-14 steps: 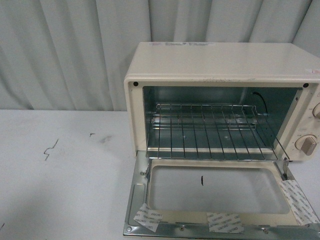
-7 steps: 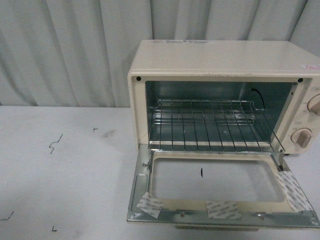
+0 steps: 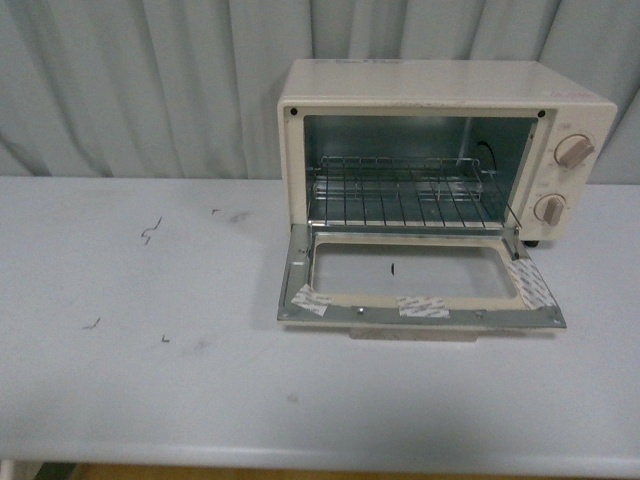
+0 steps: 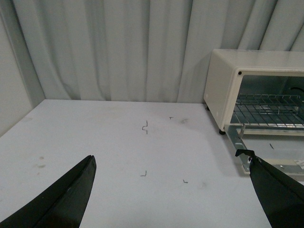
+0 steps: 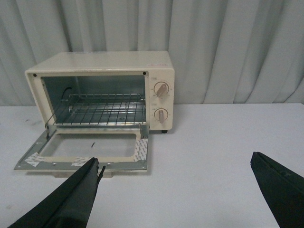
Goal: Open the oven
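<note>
The cream-white oven [image 3: 440, 85] stands at the back right of the white table, with two beige knobs [image 3: 573, 151] on its right side. Its glass door [image 3: 418, 283] is dropped flat on the table, with tape strips on its inner frame. The wire rack [image 3: 405, 195] shows inside. The oven also shows in the left wrist view [image 4: 223, 80] and the right wrist view [image 5: 99, 61]. My left gripper [image 4: 173, 183] is open and empty, left of the oven. My right gripper [image 5: 175, 183] is open and empty, in front of the oven. Neither gripper shows in the front view.
A grey curtain [image 3: 150, 80] hangs behind the table. The white table [image 3: 150, 330] bears small dark scratch marks [image 3: 151, 231] left of the oven. Its front edge [image 3: 300, 462] runs along the bottom of the front view.
The front view has pulled back from the oven, which now looks smaller and farther away. The door lies open in all frames.
</note>
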Robot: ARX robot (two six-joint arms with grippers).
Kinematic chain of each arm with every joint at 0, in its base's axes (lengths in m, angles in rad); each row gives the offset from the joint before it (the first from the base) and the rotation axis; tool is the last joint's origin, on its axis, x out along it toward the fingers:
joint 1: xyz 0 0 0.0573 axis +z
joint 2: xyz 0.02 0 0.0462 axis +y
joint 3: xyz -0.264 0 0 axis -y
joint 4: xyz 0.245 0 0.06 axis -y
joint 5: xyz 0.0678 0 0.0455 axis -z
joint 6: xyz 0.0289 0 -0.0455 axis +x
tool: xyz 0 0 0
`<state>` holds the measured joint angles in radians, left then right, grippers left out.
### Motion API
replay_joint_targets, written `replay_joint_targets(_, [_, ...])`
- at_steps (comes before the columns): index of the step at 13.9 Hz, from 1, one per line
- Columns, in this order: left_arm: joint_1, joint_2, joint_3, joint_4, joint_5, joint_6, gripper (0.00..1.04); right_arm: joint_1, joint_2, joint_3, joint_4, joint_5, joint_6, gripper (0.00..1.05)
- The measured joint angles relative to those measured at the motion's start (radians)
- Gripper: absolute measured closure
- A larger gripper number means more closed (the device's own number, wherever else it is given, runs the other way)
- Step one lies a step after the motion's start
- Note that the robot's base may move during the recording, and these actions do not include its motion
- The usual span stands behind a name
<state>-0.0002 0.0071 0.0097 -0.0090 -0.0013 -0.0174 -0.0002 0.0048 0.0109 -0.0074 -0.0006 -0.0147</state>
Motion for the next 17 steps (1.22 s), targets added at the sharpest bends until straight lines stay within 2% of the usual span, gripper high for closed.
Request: replay_joint_targets(17, [0.0,0.0,0.0,0.005,0.001,0.0,0.07,0.0,-0.002,0.0,0.003,0.001,0.0,0.06])
